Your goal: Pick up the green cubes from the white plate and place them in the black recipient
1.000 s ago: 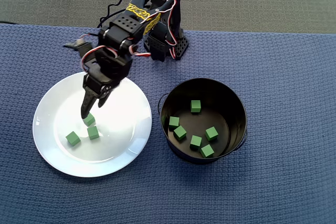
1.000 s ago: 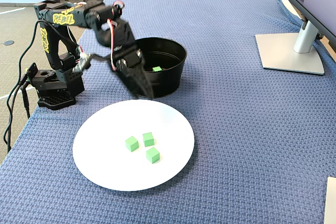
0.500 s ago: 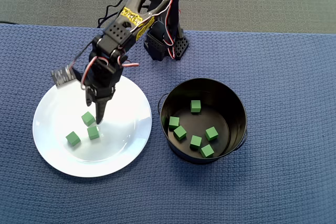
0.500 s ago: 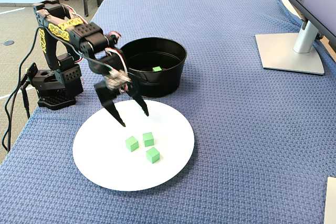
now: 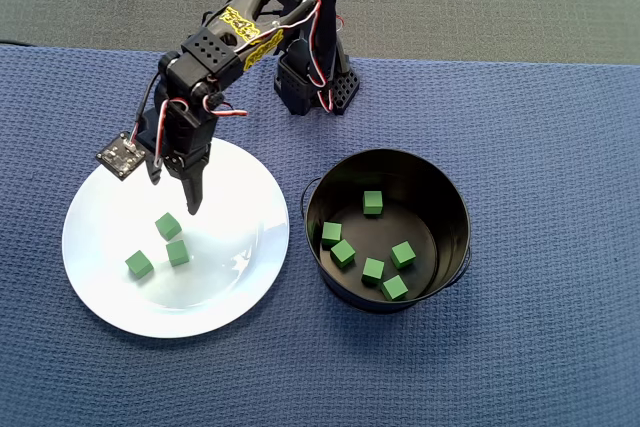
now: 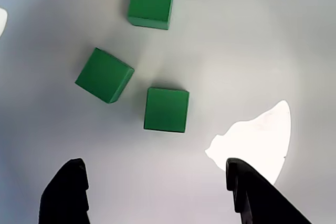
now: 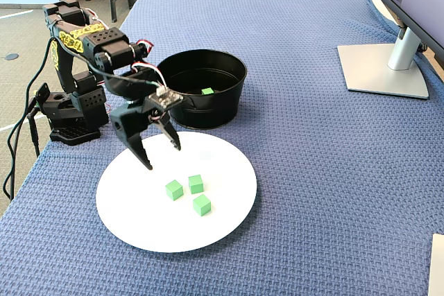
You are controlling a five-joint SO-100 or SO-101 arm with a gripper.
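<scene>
Three green cubes (image 5: 168, 226) lie close together on the white plate (image 5: 230, 287), left of the black pot (image 5: 440, 197). Several more green cubes (image 5: 373, 269) lie on the pot's floor. My gripper (image 5: 175, 192) hangs open and empty over the plate's far part, just short of the three cubes. In the wrist view the cubes (image 6: 166, 109) lie ahead of the gripper (image 6: 155, 162), on the plate (image 6: 252, 51), between the lines of the two dark fingertips (image 6: 65, 192). In the fixed view the gripper (image 7: 163, 157) hovers over the plate (image 7: 139, 220), the cubes (image 7: 196, 184) lie to its right, and the pot (image 7: 208, 112) stands behind.
A blue textured cloth (image 5: 520, 347) covers the table. The arm's base (image 5: 315, 82) stands at the far edge behind plate and pot. A monitor stand (image 7: 385, 67) is at the far right in the fixed view. The table's left edge runs beside the base.
</scene>
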